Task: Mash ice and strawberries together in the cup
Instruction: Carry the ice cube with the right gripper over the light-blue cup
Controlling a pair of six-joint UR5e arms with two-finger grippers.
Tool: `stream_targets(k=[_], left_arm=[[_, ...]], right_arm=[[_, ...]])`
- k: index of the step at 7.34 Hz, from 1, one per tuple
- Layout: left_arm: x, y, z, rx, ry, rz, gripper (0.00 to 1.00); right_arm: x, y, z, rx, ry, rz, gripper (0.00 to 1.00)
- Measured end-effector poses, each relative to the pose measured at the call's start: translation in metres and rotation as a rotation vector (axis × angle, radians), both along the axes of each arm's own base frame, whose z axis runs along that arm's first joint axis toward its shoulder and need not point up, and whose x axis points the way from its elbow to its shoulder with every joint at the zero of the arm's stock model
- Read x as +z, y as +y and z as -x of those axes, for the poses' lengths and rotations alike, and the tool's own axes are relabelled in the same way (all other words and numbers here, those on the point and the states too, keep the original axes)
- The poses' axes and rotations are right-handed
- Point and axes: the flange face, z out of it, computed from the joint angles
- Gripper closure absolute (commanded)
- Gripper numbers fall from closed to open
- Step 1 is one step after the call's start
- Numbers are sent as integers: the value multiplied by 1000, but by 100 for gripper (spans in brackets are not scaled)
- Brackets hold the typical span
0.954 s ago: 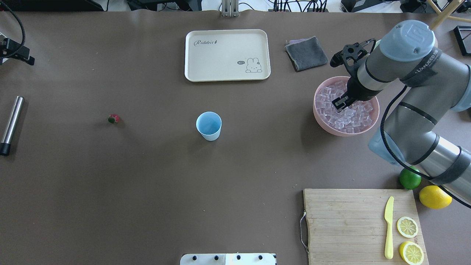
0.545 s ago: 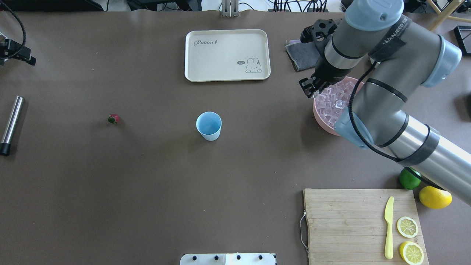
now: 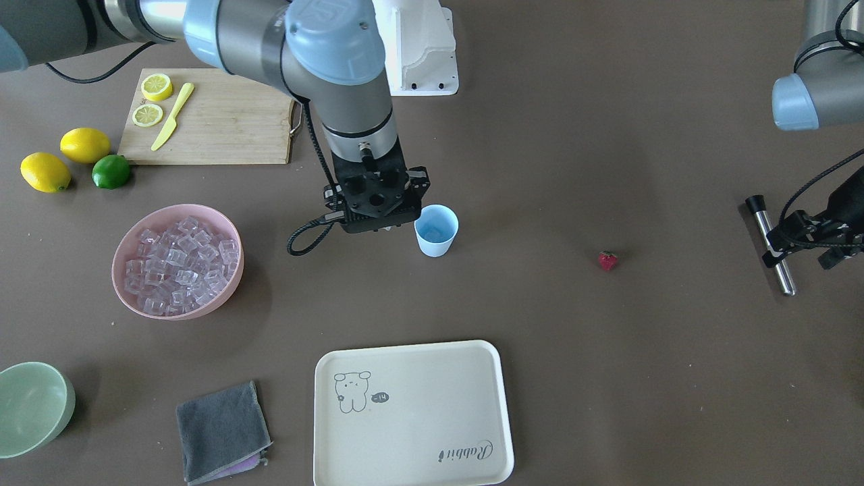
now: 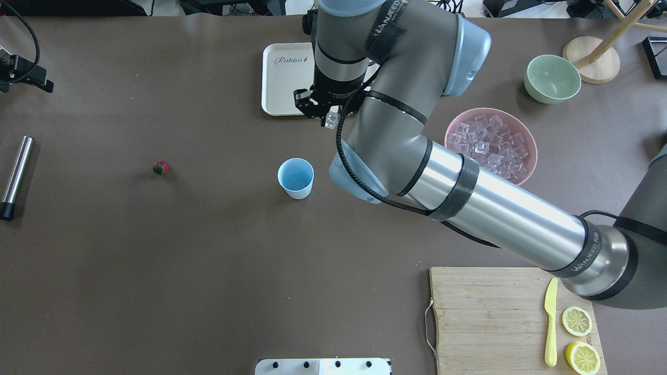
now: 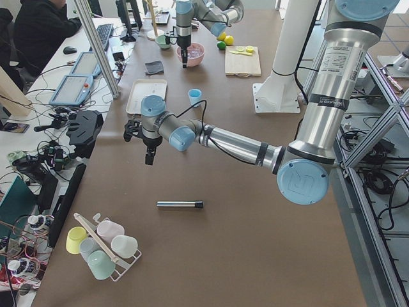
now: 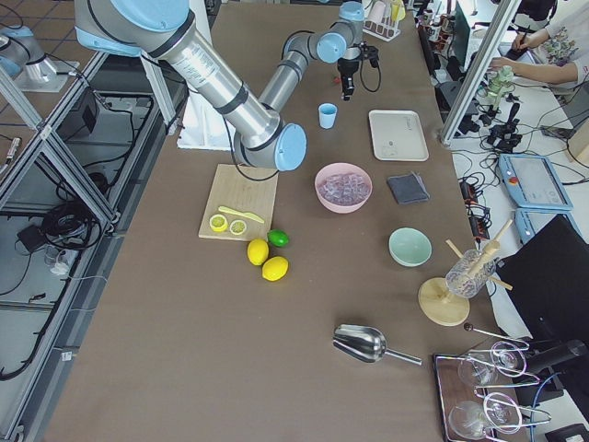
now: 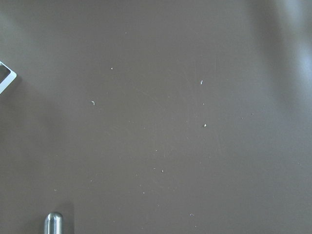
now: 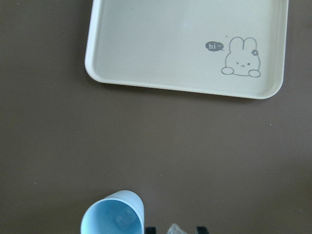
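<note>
So the right hand [image 4: 325, 112] has its fingers pinched on a single ice cube [image 4: 331, 121]. In the wrist view you can see the clear lump sitting right between the two tips. It's hanging just beside the cup [image 4: 296, 178], a little to the right and far side of it, not over the opening yet.

My read on handling: the cube is hard but slick, and probably wet, so it should be gripped flat face to flat face across the middle. A corner grip would likely squirt it out. The cup looks like light plastic that would tip easily, so I'd drop the cube from above without bumping the rim.

The cup stands upright mid-desk and looks to have an ice cube in it already as far as I can tell (there's a faint glint inside, could just be a reflection). The pink bowl [image 4: 447, 151] off to the right is piled with the rest of the ice [image 4: 490, 146]. The strawberry [image 4: 161, 167] lies on the bare desk [image 4: 208, 260], well to the left of the cup.

The left hand [image 5: 148, 158] is way off at the left end, and its fingers are apart.
</note>
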Motion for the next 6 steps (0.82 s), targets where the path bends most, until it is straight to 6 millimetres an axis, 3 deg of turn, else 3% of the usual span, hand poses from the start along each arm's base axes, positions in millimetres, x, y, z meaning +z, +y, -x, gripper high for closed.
stream_targets(k=[2,3,6], left_arm=[[-1,1,-3,5,2,-4,2],[-2,2,-4,5,5,-12,2],[-3,2,-4,6,7,-20,2]], right_arm=[[-5,33,68,61,-16,-13,100],[8,42,84,68,-14,-18,100],[40,54,96,60,-2,-22,100]])
